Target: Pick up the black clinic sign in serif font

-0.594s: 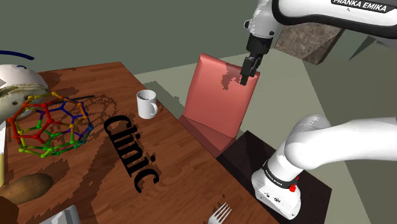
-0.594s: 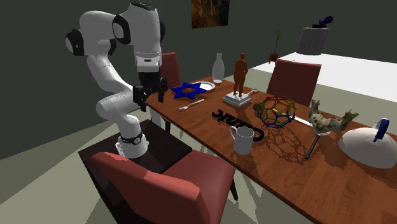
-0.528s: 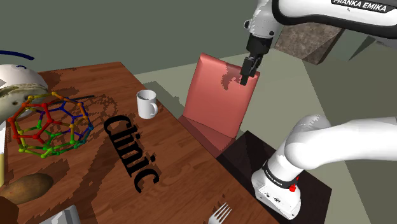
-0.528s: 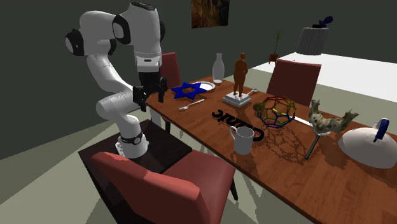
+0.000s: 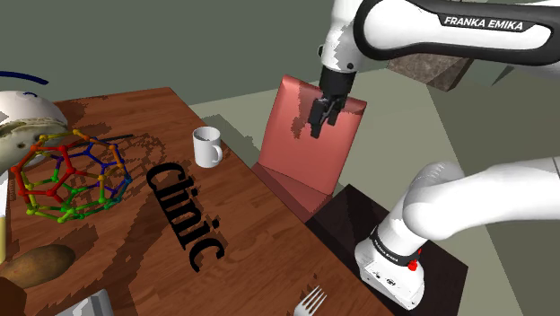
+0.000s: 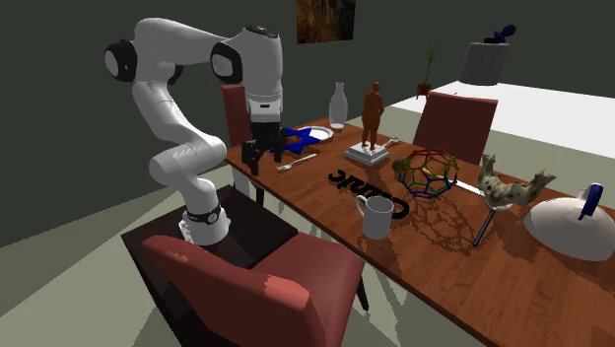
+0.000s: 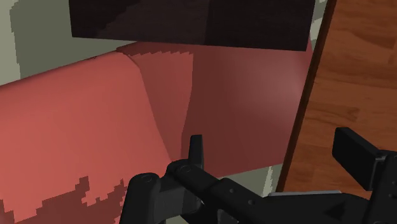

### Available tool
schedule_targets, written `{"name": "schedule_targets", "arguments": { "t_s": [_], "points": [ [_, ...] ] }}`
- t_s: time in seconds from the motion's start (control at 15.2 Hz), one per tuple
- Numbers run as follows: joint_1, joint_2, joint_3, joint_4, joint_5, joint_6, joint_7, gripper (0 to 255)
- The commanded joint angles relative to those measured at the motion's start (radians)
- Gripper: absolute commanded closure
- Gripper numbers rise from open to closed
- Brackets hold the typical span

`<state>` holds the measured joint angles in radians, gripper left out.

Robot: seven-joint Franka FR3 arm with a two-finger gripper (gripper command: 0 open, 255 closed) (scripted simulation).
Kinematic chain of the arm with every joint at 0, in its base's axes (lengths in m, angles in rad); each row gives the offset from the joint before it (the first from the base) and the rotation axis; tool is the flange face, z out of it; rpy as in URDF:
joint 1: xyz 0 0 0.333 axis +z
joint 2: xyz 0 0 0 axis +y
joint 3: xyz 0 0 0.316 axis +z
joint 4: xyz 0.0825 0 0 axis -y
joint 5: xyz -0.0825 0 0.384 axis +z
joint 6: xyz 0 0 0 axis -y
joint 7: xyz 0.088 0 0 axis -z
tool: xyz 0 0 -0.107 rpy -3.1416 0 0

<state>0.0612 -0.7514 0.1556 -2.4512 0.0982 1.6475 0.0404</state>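
The black clinic sign (image 5: 184, 214) in serif letters lies flat on the brown wooden table (image 5: 144, 117), between the white mug and the table's near end; it also shows as the sign (image 6: 365, 189) in the second exterior view. My gripper (image 5: 319, 121) hangs in the air over the red chair's backrest, off the table's edge and well apart from the sign. Seen from the second exterior camera, the gripper (image 6: 264, 154) is beside the table's end. In the wrist view the gripper (image 7: 277, 156) is open, its fingers (image 7: 196, 149) apart with nothing between them.
A white mug (image 5: 207, 145) and a coloured wire polyhedron (image 5: 67, 175) stand near the sign. A red chair (image 5: 310, 144) is below the gripper. A fork (image 5: 310, 303), a brown statue (image 6: 372, 118), a blue star (image 6: 293, 140) and a bottle (image 6: 338, 106) occupy the table's end.
The arm has swung toward the table: the gripper moved to the shoulder view's left and a little lower, now over the red chair. The sign has not moved.
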Motion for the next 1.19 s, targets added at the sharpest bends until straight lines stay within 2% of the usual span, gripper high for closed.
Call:
{"name": "schedule_targets", "arguments": {
  "t_s": [0.0,0.59,0.86,1.12],
  "points": [
    [0.01,0.035,0.042,-0.002,0.033,0.042,0.055,0],
    [0.035,0.253,0.229,0.056,0.125,0.232,0.292,0],
    [0.032,0.382,0.31,0.117,0.127,0.313,0.403,0],
    [0.026,0.527,0.386,0.198,0.091,0.387,0.526,0]
  ]
}}
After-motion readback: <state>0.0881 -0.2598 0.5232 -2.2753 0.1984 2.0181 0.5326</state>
